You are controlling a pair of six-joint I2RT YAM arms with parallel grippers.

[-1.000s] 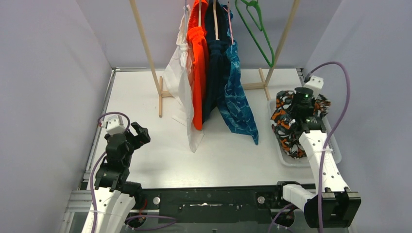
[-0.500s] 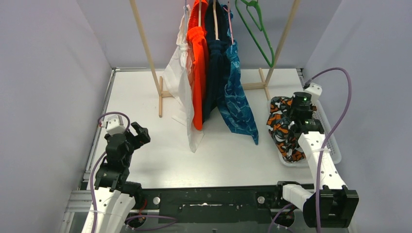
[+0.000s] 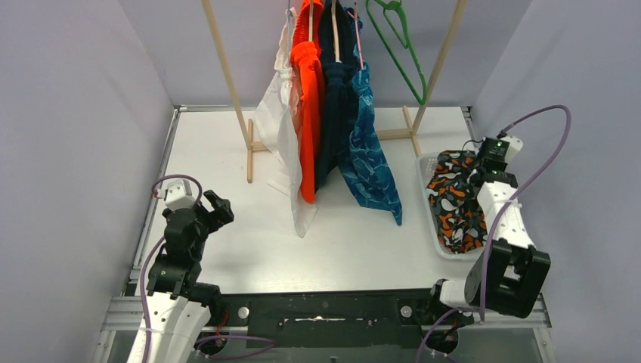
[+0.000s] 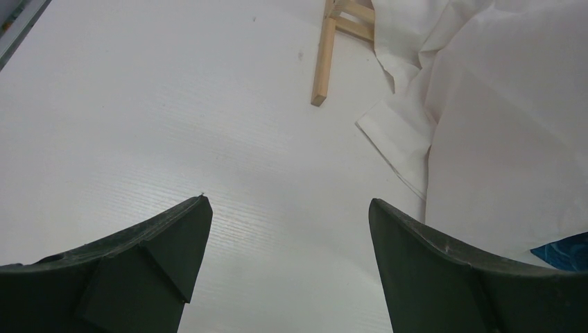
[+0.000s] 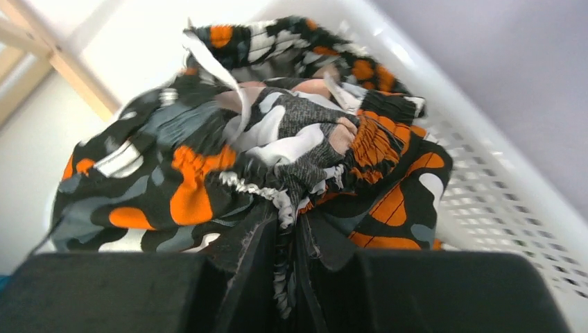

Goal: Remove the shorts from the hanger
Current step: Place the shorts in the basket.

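White shorts (image 3: 281,121), bright orange shorts (image 3: 308,113), dark navy shorts (image 3: 335,113) and blue leaf-patterned shorts (image 3: 370,162) hang on hangers from the wooden rack. The camouflage shorts (image 3: 456,198) lie in the white basket (image 3: 446,253) at the right. My right gripper (image 3: 479,175) is over the basket's far right corner, shut on the camouflage shorts' waistband (image 5: 298,180). My left gripper (image 3: 214,209) is open and empty over the table at the near left; in its wrist view the white shorts (image 4: 499,139) lie ahead to the right of the fingers (image 4: 159,243).
A bare green hanger (image 3: 399,38) hangs at the rack's right end. The rack's wooden legs (image 3: 249,151) and foot bars stand on the table (image 3: 212,144). Purple walls close in left and right. The basket wall (image 5: 499,187) is just right of my right gripper.
My right gripper has moved right and back across the basket with the camouflage shorts, which now lie spread flatter inside it. The left arm has not moved.
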